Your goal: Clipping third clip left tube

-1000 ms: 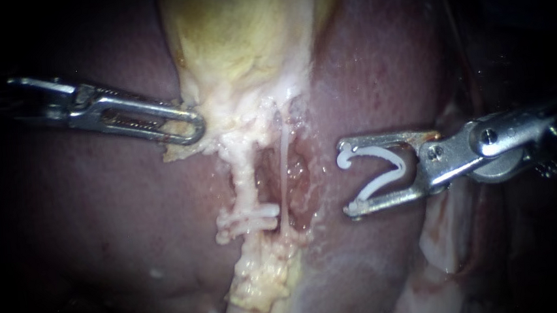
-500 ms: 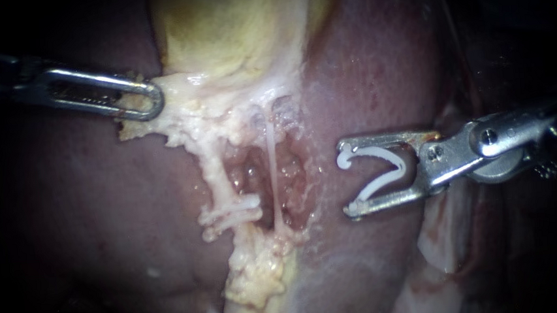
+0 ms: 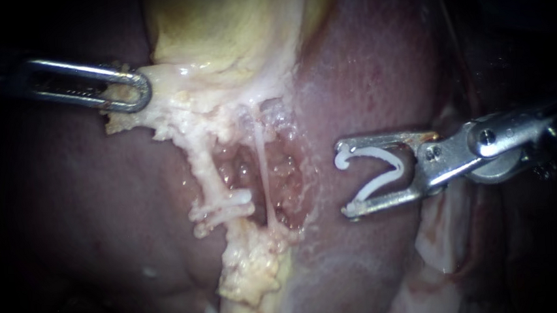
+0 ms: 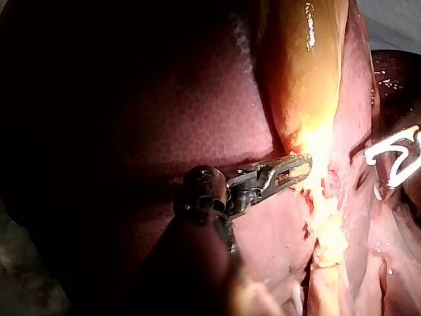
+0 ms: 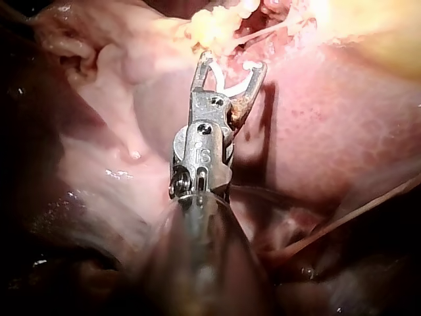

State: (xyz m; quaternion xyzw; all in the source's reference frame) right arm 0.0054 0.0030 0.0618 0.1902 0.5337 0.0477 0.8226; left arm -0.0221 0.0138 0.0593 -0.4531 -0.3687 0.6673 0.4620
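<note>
Dim liver [image 3: 364, 72]; left instrument [image 3: 135, 93] on gallbladder [image 3: 230, 29], shaft in shadow.

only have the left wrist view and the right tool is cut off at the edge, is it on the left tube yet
Observer: No, the endoscope view shows the right tool over the liver, clear of the left tube.
Operator: what's between them
Observer: The thin right tube.
Operator: anything on the left tube already
Observer: Yes, two white clips lie across it near its lower end.
</note>
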